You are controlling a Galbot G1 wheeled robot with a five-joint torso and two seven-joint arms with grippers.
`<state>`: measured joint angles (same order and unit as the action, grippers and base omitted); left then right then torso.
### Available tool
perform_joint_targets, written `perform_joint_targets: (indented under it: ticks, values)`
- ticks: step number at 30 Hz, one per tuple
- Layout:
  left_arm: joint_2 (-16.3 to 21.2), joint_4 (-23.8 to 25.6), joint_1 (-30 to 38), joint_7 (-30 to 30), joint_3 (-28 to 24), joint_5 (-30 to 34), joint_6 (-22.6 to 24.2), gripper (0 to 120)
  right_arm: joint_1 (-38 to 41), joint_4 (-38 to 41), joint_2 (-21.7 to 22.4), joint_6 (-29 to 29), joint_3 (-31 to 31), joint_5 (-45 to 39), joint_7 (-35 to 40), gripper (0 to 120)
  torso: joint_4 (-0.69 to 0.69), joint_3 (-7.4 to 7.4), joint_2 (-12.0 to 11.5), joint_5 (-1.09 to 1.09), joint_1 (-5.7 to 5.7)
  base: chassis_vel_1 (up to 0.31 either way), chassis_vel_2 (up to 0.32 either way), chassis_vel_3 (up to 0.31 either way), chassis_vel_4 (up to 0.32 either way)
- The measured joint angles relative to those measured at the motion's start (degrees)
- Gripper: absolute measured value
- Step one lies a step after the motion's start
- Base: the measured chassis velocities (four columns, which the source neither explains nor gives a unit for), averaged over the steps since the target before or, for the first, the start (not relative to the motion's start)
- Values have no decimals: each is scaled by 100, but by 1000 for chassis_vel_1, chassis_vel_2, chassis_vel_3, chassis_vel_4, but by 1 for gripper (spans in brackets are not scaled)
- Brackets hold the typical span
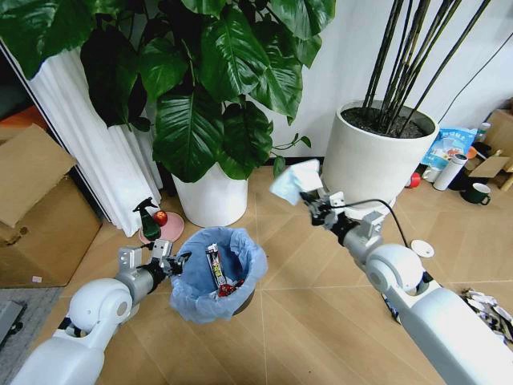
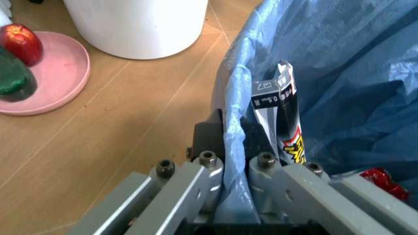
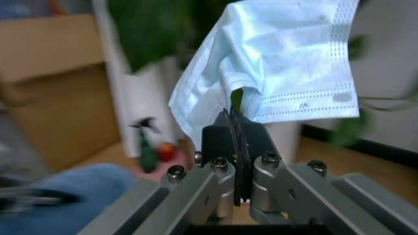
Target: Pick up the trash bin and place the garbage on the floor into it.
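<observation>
2 claws clamped: left claw (image 1: 178, 262) on trash bin (image 1: 218, 274) rim, right claw (image 1: 311, 198) on 1 face mask (image 1: 295, 180).

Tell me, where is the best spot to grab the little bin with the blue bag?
Probably the rim. The trash bin stands upright and open on top, so a gripper can come from the side and pinch the wall, one finger inside, one outside. The left gripper does that now, shut on the bag-covered rim. The right gripper is busy, shut on a face mask.
</observation>
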<state>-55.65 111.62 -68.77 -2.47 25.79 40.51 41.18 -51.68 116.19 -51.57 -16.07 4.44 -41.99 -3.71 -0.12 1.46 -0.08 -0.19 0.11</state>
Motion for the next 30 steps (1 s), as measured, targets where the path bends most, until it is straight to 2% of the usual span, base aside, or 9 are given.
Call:
perform_joint_targets:
  ticks: [1,8,12,22,24,25,28,30]
  values:
    - [0,0,0,0,0,0,0,0,0,0,0,0,0,0,0,0,0,0,0,0,0,0,0,0,0]
    - [11,-29,62,9,-77,9,15,0,495,337,45,-124,-1096,-416,37,0,0,0,0,0,0,0,0,0,0]
    - [1,-40,73,12,-81,13,17,0,631,369,55,-147,-1503,-453,50,0,0,0,0,1,0,0,0,0,0]
    - [6,-37,44,15,-39,25,17,0,490,451,274,-174,-1735,-294,40,2,-1,0,0,1,0,0,0,0,0]
    - [7,-30,42,16,-33,28,17,0,479,451,283,-179,-1756,-268,44,13,-1,0,0,1,0,0,0,0,0]
    - [7,-30,42,16,-33,28,17,0,479,451,283,-179,-1756,-268,44,13,-1,0,0,1,0,0,0,0,0]
    - [2,-22,40,20,-25,29,17,0,470,448,296,-183,-1791,-259,54,28,-1,0,0,1,0,0,0,0,0]
    - [-1,-16,39,21,-23,30,17,0,465,442,296,-183,-1794,-258,64,31,-1,0,0,1,0,0,0,0,0]
